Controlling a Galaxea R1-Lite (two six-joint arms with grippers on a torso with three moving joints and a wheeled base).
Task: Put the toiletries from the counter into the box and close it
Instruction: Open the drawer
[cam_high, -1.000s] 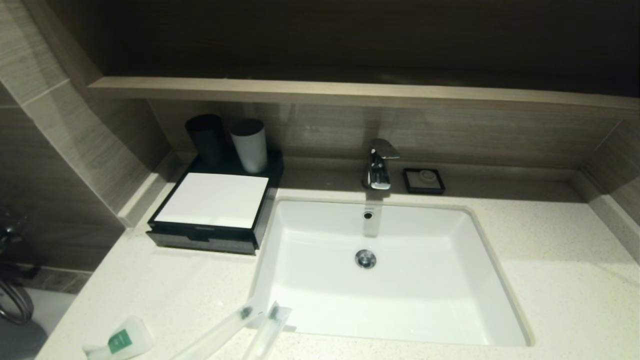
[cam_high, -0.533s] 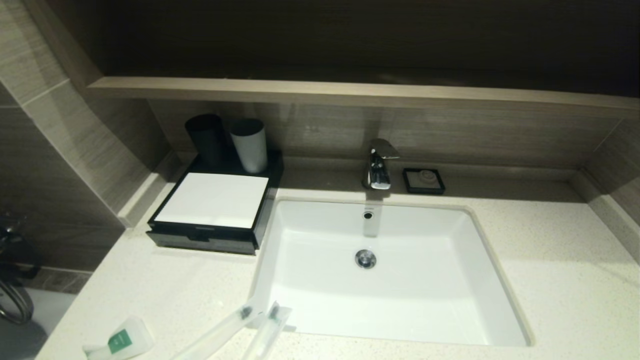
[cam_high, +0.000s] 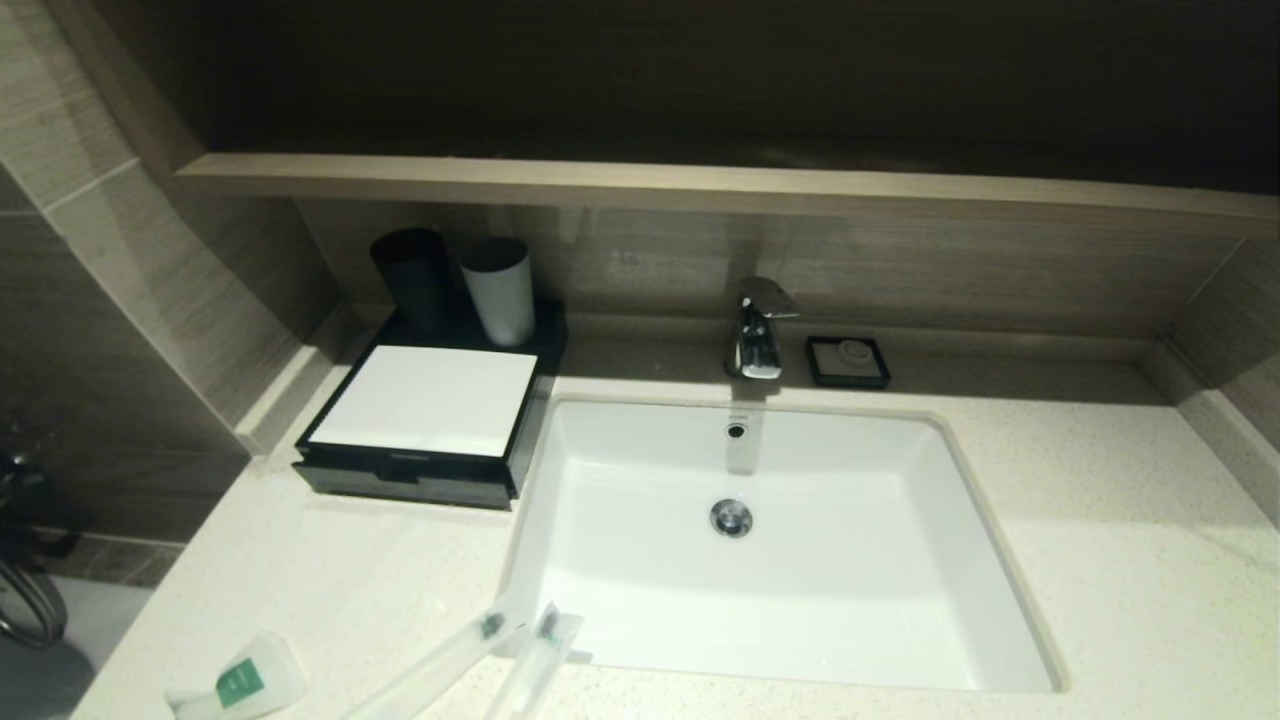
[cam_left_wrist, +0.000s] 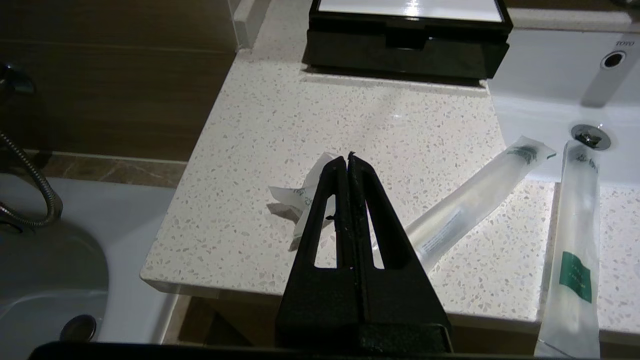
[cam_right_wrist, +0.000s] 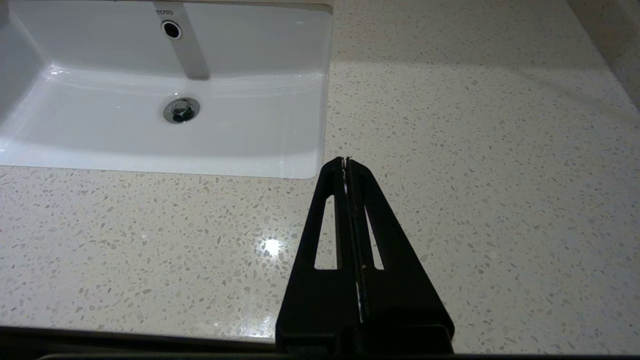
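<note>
i had the left gripper (cam_left_wrist: 347, 157) over the near left tabletop (cam_high: 330, 560), fingers pressed together, above the white packet (cam_high: 240, 682). two clear sachets (cam_high: 480, 660) lay beside it at the basin's (cam_high: 560, 440) near edge. the box (cam_high: 420, 400) sat far left, drawer shut. right gripper (cam_right_wrist: 345, 161) hovered near right, fingers pressed together.
</note>
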